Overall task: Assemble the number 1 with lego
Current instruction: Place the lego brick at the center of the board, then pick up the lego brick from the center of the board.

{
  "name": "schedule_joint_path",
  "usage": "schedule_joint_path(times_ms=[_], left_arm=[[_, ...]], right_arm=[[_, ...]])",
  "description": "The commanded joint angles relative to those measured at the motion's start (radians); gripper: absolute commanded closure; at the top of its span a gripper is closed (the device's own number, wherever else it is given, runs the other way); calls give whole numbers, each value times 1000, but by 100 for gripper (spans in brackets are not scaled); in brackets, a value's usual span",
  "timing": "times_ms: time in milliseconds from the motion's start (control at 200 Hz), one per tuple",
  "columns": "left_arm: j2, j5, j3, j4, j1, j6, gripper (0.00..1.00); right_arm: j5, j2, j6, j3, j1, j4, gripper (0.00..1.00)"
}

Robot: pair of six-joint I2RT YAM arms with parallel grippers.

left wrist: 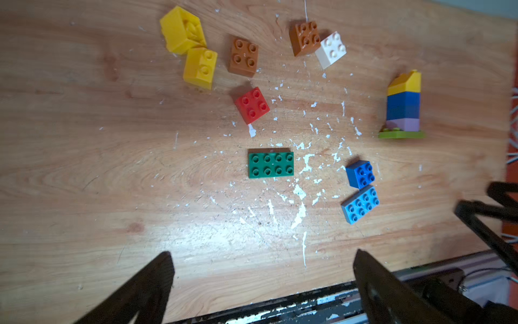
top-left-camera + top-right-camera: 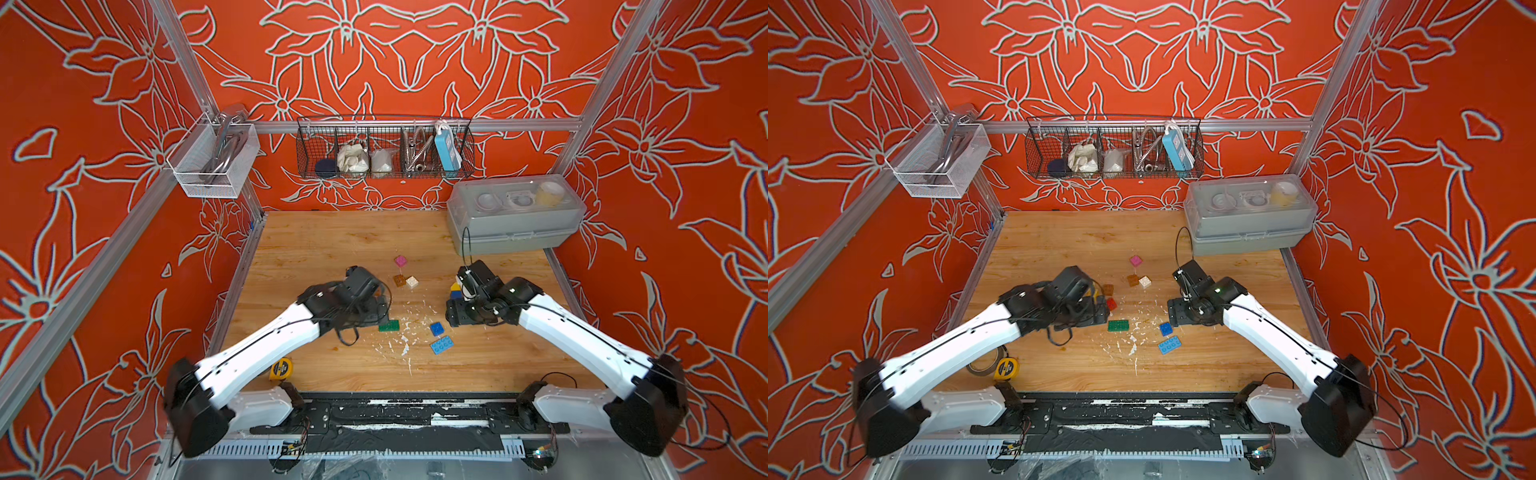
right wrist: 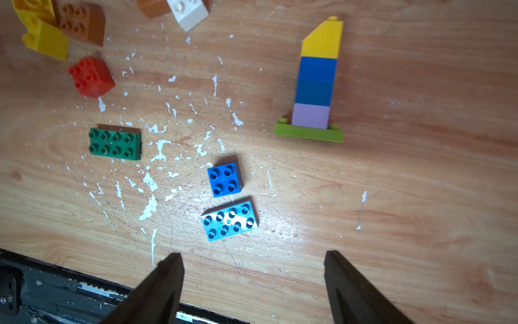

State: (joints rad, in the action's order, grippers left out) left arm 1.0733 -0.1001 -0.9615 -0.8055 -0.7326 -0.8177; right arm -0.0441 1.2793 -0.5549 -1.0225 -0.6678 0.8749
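Note:
A lego stack (image 3: 316, 84) lies on its side on the table: lime plate at the base, then a lilac brick, two blue bricks and a yellow sloped brick on top. The left wrist view shows the stack (image 1: 403, 106) too, and in a top view the right arm half hides this stack (image 2: 456, 289). Loose lego lies around: green plate (image 1: 270, 165), blue brick (image 3: 224, 179), light blue plate (image 3: 229, 220), red brick (image 1: 252, 105), two brown bricks (image 1: 242, 57), white brick (image 1: 330, 50), two yellow bricks (image 1: 200, 67), pink brick (image 2: 400, 261). My left gripper (image 1: 263, 252) and right gripper (image 3: 252, 252) hover open, holding nothing.
A yellow tape measure (image 2: 281, 369) lies at the front left, beside a tape roll (image 2: 982, 365). A grey lidded box (image 2: 513, 216) fills the back right corner. A wire basket (image 2: 384, 147) hangs on the back wall. White flecks dot the wooden table (image 2: 332, 249).

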Motion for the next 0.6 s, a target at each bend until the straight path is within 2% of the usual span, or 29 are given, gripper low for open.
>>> schedule_joint_path(times_ms=[0, 85, 170, 445, 596], left_arm=[[-212, -35, 191, 71, 1, -42, 0], [-381, -22, 332, 146, 1, -52, 0], [-470, 22, 403, 196, 2, -71, 0], [-431, 74, 370, 188, 2, -69, 0], [-454, 57, 371, 164, 4, -84, 0]], right_arm=[[-37, 84, 34, -44, -28, 3, 20], [-24, 165, 43, -59, -37, -17, 22], [-9, 240, 57, -73, -39, -23, 27], [-13, 373, 97, -99, -42, -63, 36], [-51, 408, 110, -95, -44, -97, 41]])
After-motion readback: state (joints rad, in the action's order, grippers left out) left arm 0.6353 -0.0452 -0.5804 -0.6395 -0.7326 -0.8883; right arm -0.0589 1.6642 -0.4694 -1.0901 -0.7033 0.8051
